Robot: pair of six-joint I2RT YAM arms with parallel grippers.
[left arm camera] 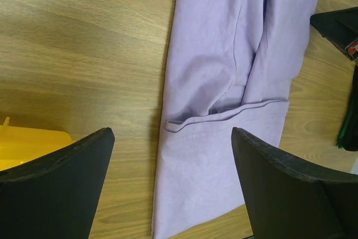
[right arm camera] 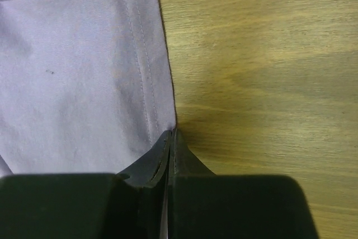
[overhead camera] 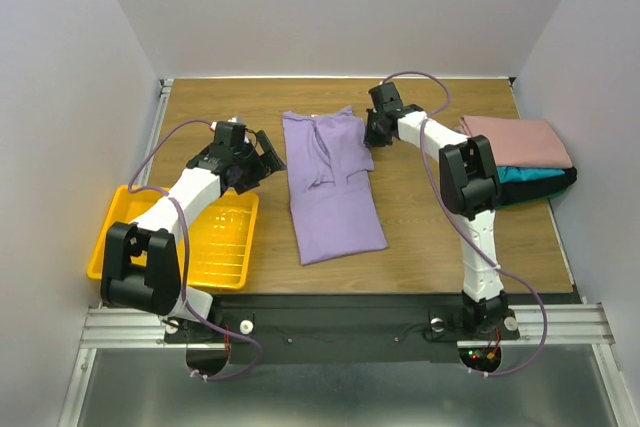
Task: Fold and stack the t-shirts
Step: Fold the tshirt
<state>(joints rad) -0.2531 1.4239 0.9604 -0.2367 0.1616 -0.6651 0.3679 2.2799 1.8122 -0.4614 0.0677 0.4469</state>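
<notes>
**Purple shirt (overhead camera: 335, 197), half folded, lying flat on the table (overhead camera: 430, 237) to the right of the yellow tray (overhead camera: 108, 237).**
It is thin, light, limp cloth that will likely sag and drag, so hems and corners are the best places to hold. The right claw (right arm camera: 170, 138) is pinched together on the sleeve hem on the side away from the tray. The left claw (overhead camera: 266, 154) is spread wide and empty between tray and shirt. The folded shirts (overhead camera: 520, 152) lie farthest from the tray.

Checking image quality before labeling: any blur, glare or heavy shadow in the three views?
Top view: evenly lit, sharp, soft shadows on the table. Left wrist: purple shirt clear, open left gripper dark, soft-edged. Right wrist: shirt stitching crisp, shut right gripper dark, slightly blurred.
</notes>
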